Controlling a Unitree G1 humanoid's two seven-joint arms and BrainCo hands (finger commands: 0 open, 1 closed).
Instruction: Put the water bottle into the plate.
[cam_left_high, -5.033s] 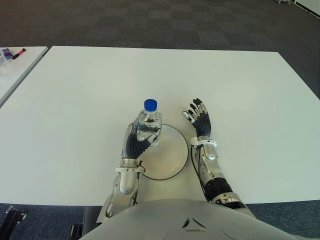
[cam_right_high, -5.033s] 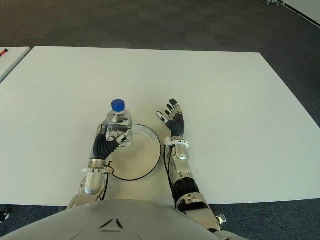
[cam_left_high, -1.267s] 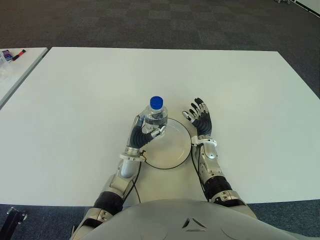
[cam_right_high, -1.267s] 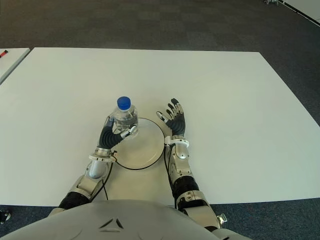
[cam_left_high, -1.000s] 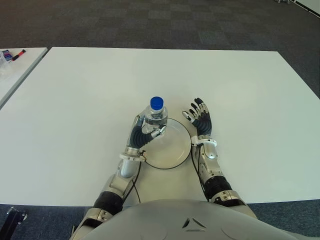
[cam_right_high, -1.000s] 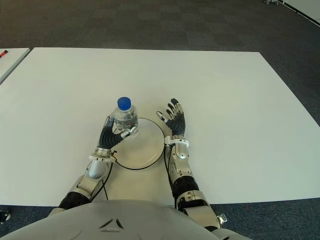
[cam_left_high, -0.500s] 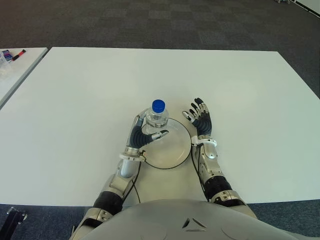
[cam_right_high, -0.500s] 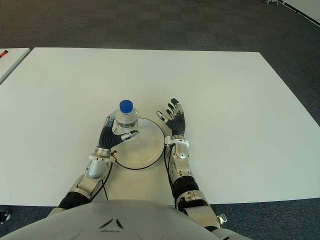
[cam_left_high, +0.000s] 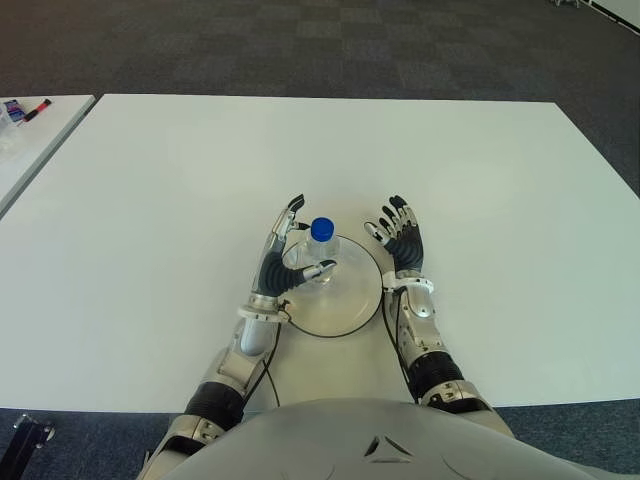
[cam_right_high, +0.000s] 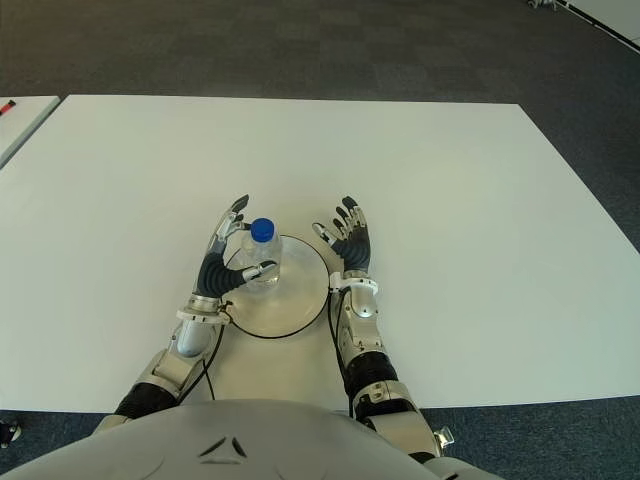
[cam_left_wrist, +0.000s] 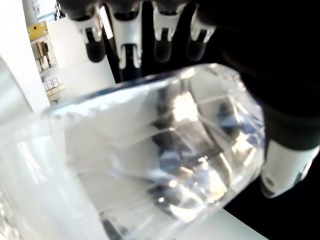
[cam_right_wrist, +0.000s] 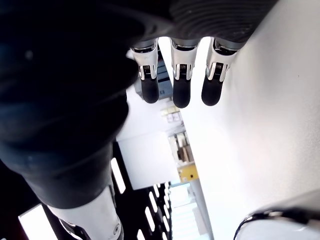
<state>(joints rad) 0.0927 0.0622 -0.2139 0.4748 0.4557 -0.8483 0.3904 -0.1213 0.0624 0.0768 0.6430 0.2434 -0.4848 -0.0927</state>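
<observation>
The water bottle (cam_left_high: 320, 255), clear with a blue cap, is seen standing upright on the far left part of the round plate (cam_left_high: 352, 308), which lies on the white counter (cam_left_high: 180, 170) close to the near edge. The left hand (cam_left_high: 284, 262) is placed at the plate's left rim, just beside the bottle; its fingers (cam_left_high: 291, 212) are spread and stretched upward, and only the thumb and one finger are seen reaching toward the bottle, so the bottle is not gripped. In the left wrist view the bottle (cam_left_wrist: 150, 160) fills most of the frame, with the straightened fingers (cam_left_wrist: 127, 35) held clear beyond it. The right hand (cam_left_high: 399, 238) is shown just beside the plate's right rim, palm turned inward, its fingers opened and nothing held. A second counter (cam_left_high: 25, 135) is visible at the far left.
</observation>
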